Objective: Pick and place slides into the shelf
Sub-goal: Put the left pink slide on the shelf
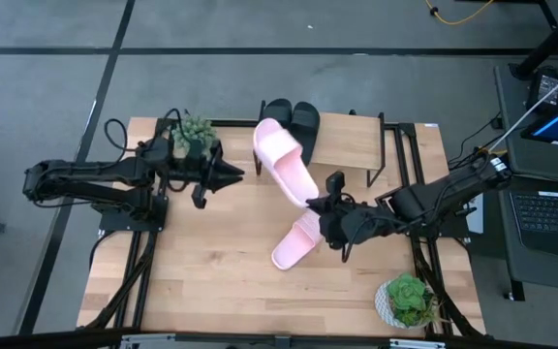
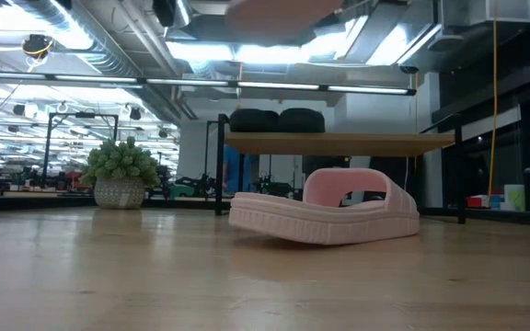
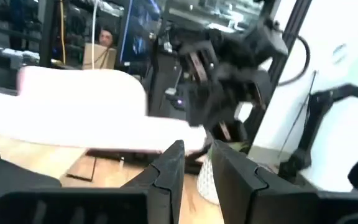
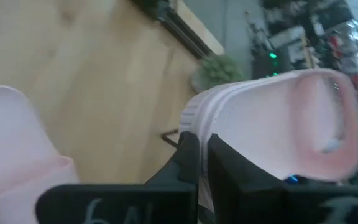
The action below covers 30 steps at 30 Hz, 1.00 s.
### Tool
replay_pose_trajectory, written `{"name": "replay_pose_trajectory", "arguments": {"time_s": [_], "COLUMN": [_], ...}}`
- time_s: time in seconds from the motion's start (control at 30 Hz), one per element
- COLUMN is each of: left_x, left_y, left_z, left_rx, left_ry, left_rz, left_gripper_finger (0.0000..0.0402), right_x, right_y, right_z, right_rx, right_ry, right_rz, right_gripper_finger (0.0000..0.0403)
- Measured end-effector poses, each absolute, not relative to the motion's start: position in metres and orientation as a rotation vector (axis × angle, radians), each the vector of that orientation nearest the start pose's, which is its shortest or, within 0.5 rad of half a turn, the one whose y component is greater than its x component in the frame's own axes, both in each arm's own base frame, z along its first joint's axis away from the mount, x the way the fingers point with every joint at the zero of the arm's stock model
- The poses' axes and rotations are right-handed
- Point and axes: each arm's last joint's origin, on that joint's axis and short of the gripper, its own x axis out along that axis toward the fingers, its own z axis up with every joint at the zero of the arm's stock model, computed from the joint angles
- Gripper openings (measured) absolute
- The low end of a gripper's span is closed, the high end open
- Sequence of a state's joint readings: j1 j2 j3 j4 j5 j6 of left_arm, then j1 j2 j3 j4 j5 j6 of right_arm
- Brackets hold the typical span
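Two black slides (image 1: pixel 292 116) (image 2: pixel 277 119) sit side by side on the shelf (image 1: pixel 349 141) (image 2: pixel 339 142), at its left end. One pink slide (image 1: pixel 294 242) (image 2: pixel 325 216) lies sole-down on the table in front of the shelf. My right gripper (image 1: pixel 316 202) (image 4: pixel 202 155) is shut on the second pink slide (image 1: pixel 281 155) (image 4: pixel 278 124). This slide is raised over the table, and its underside (image 2: pixel 274 14) shows at the top of the low view. My left gripper (image 1: pixel 232 174) (image 3: pixel 197 168) hovers part open to the left of the raised slide and touches nothing. My right gripper pinches the raised pink slide between its two fingers, by the sole's edge at the end nearest it (image 4: pixel 194 121). The fingers come slanting down from the table's right. The slide is lifted clear and reaches slanting away toward the shelf's left end (image 1: pixel 264 136).
A potted plant (image 1: pixel 194 136) (image 2: pixel 122 170) stands by the left arm near the far-left corner. Another (image 1: pixel 410 296) stands near the right front corner. The shelf's right half (image 1: pixel 356 145) is bare plank. Open tabletop (image 1: pixel 201 262) lies toward the near-left.
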State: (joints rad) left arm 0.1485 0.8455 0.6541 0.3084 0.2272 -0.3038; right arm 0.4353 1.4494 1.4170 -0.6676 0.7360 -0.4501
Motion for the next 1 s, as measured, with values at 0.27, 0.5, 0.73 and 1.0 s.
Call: {"name": "replay_pose_trajectory", "arguments": {"time_s": [0.27,0.5,0.73,1.0], "left_x": [0.192,0.193,0.196,0.205], "left_y": [0.012,0.006,-0.002,-0.013], "left_z": [0.318,0.316,0.314,0.305], "left_rx": [-0.211,-0.146,-0.153,-0.147], "left_ry": [-0.039,-0.022,-0.003,0.045], "left_rz": [-0.122,-0.082,-0.107,-0.161], "left_gripper_finger": [0.0073,0.0073,0.0073,0.0073], "right_x": [0.272,0.262,0.251,0.253], "right_y": [0.098,0.079,0.057,0.039], "right_z": [0.366,0.357,0.349,0.333], "right_rx": [-0.83,-0.757,-0.618,-0.573], "right_ry": [0.755,0.881,0.989,1.074], "right_rz": [-0.335,-0.476,-0.624,-0.678], "right_gripper_finger": [0.0017,0.0017,0.0017,0.0017]}}
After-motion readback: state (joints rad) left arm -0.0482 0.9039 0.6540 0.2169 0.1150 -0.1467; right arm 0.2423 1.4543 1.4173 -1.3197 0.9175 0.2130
